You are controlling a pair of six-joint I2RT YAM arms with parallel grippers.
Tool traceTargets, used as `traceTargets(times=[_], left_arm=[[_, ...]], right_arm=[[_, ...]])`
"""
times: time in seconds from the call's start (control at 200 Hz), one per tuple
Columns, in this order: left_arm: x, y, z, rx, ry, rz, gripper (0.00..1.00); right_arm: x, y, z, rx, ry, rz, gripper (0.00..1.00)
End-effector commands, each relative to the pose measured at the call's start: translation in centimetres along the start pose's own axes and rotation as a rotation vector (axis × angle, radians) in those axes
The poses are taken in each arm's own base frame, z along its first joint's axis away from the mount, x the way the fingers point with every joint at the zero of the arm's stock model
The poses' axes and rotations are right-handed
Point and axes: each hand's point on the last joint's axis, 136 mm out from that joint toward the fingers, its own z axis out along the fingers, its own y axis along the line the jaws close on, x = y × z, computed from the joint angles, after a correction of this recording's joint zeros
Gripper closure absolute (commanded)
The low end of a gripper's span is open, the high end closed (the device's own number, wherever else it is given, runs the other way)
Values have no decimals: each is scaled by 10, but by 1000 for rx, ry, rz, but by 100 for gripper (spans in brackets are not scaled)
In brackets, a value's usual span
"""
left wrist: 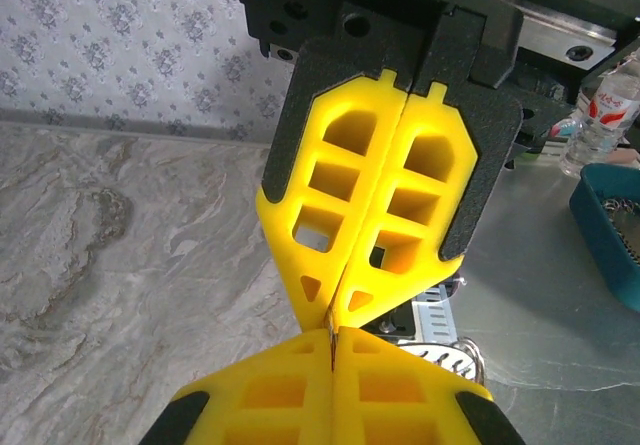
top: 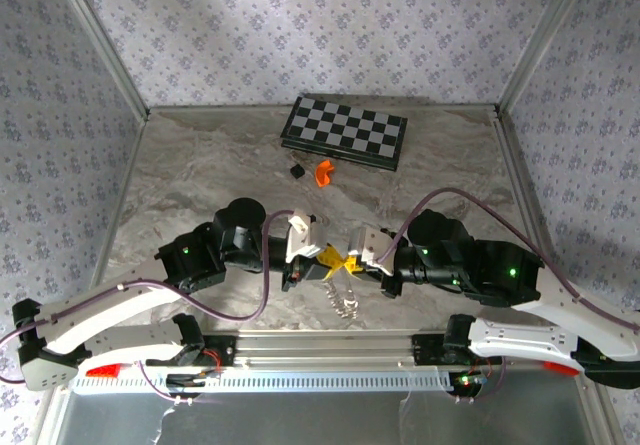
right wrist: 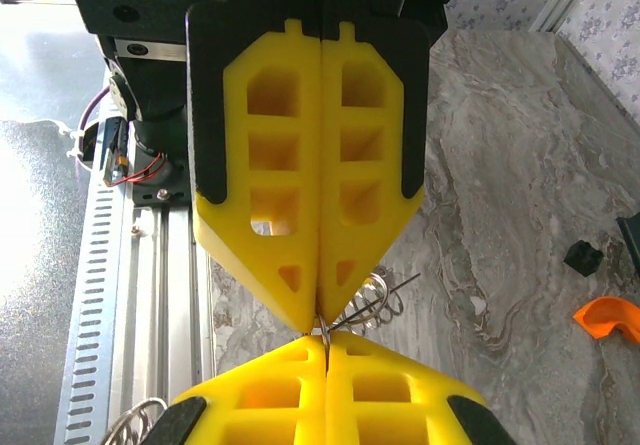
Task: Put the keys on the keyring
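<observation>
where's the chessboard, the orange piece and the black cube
chessboard (top: 345, 132), top view, middle of the board
orange piece (top: 324, 172), top view, middle of its curve
black cube (top: 297, 170), top view, its top face

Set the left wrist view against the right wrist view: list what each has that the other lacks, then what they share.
Left wrist view's own: a plastic bottle and a teal bin holding chain, at the right edge. Right wrist view's own: an orange curved piece, a small black cube and red wiring. Shared: the left hand and right hand, both shut, yellow tips meeting; silvery keyring loops beneath them; the marble tabletop.
</observation>
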Motion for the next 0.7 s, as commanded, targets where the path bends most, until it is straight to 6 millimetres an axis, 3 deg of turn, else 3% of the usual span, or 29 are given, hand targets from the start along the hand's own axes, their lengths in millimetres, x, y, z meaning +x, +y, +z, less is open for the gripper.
traceTargets(times=[0.0, 0.16, 0.25, 0.43, 0.52, 0.695], left_arm=[[-13, -3, -1, 2, -41, 34, 100], [-20, -7, -4, 20, -96, 55, 100], [-29, -13, -8, 47, -176, 61, 100], [-44, -22, -16, 78, -266, 87, 100], [-52, -27, -21, 99, -305, 105, 100], [-65, -38, -27, 148, -359, 134, 100]], right_arm=[[-21, 3, -2, -19, -86, 2, 100], [-24, 2, -1, -17, -113, 28, 99], [-28, 2, -6, -9, -158, 38, 70], [-34, 3, -32, 9, -303, 88, 40], [-38, 1, -48, 28, -394, 113, 40], [-40, 9, -57, -19, -462, 137, 51]])
